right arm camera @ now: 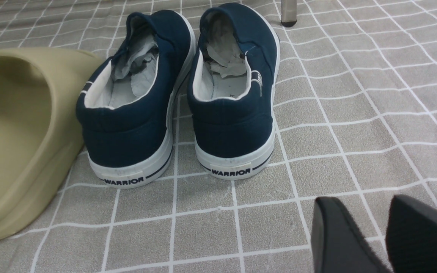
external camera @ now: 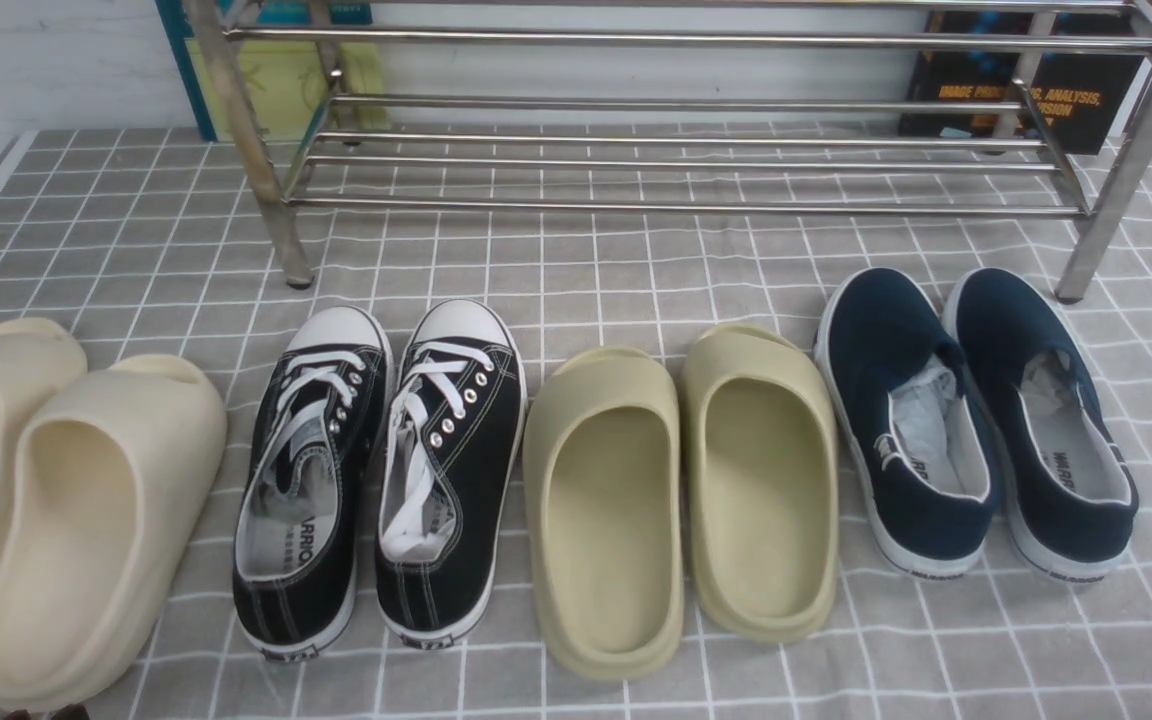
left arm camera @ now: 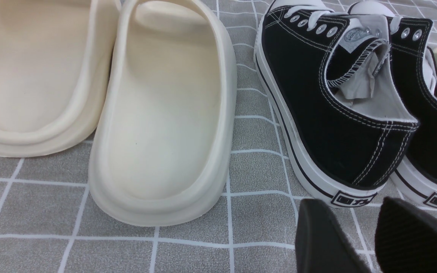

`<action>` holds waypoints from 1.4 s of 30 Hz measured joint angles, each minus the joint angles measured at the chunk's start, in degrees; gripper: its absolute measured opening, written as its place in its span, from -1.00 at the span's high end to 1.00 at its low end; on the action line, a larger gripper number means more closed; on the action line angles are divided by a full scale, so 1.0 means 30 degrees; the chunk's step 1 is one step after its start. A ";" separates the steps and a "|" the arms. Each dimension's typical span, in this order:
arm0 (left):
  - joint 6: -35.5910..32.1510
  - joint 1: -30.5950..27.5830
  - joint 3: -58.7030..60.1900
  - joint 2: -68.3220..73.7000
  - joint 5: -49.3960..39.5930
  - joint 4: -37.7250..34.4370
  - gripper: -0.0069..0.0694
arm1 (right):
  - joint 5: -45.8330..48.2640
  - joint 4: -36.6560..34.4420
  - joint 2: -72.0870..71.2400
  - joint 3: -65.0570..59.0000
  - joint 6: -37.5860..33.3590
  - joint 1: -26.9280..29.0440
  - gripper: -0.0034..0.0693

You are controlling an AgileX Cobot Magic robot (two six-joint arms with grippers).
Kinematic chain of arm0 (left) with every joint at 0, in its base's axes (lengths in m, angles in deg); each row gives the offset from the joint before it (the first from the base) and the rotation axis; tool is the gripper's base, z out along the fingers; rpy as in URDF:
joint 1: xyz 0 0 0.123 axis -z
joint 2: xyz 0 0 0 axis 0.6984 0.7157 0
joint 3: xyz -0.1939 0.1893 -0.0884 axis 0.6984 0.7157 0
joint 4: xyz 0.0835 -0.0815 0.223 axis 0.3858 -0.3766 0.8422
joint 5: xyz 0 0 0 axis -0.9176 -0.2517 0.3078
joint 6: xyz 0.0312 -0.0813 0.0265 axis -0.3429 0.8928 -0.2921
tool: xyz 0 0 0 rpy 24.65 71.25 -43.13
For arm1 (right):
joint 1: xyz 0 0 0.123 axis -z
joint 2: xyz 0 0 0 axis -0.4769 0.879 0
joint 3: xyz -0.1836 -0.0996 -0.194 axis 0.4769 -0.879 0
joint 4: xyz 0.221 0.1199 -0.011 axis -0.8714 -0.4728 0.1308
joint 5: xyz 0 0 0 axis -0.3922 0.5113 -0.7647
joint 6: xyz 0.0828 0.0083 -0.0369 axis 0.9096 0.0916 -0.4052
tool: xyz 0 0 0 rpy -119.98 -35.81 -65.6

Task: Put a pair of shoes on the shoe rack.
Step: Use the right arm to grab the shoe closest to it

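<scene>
Checked cloth [external camera: 586,270]; shoes [external camera: 896,340] at frame right, heels facing the nearer right gripper [right arm camera: 362,206], toes toward rack [external camera: 686,40]; both it and left gripper [left arm camera: 351,208] parted, empty

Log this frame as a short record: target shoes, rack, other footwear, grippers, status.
rack: behind the row, no shoes on visible bars
navy shoes: side by side on the cloth, far right, before the rack's right leg
other pairs: black sneakers, olive slides, cream slides, all left of them
left gripper: open, empty, by the black sneakers' heels
right gripper: open, empty, behind the navy shoes' heels
status: nothing grasped yet
</scene>
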 joint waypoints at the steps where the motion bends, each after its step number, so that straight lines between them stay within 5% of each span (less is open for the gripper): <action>1: 0.0000 0.0000 0.0000 0.0000 0.0000 0.0000 0.19 | 0.0000 0.0000 0.0000 0.0000 0.0000 0.0000 0.25; 20: 0.0000 0.0000 0.0000 0.0000 0.0000 0.0000 0.19 | -0.1422 -0.0331 0.0000 -0.0183 0.0000 0.0000 0.25; 26: 0.0000 0.0000 0.0000 0.0000 0.0000 0.0000 0.19 | -0.8944 -0.2241 0.0000 -0.0220 0.0649 0.0000 0.25; 34: 0.0000 0.0000 0.0000 0.0000 0.0000 0.0000 0.19 | -1.9012 -0.3178 0.0120 0.0066 0.6210 0.0000 0.26; 42: 0.0000 0.0000 0.0000 0.0000 0.0000 0.0000 0.19 | -1.4199 -0.1277 0.4485 0.6836 -0.0202 0.0000 0.87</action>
